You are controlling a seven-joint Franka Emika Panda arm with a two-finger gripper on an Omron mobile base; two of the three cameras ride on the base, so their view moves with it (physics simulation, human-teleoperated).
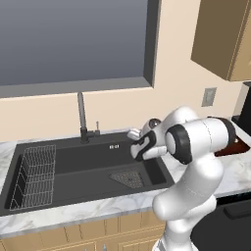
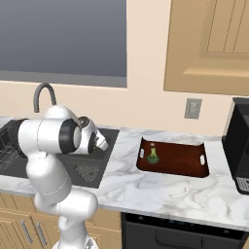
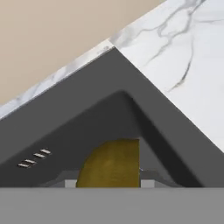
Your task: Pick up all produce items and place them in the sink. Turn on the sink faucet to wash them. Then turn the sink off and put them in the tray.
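**Fruit over the sink corner, broccoli already on the tray**

Marble counter w/ a black sink (image 1: 68, 162) set in it, window above, wood cabinets to the side. Pincer (image 1: 133, 142) hangs over the sink's back corner nearest the tray, arm bent hard so the hand points down and toward the wall. Hand view looks into that corner: a yellow-green rounded thing, prob. the small fruit (image 3: 111, 164), sits right at the fingers, bottom centre, cut off by the edge. Looks pinched between them, but fingertips aren't visible, so can't tell for sure whether the pincer is spread or pressed on it.

Faucet (image 1: 82, 117) stands behind the sink, well off to the pincer's far side; lever at its base is too small to read. Wire rack (image 1: 34, 176) lies at the basin's far end, mesh drain (image 1: 127, 179) below and just in front of the hand.

Tray (image 2: 194, 168) rests on the counter beyond the sink edge, broccoli (image 2: 152, 156) on its near end. My guess: fruit is mid-transfer between basin and tray, hence held high over the rim.
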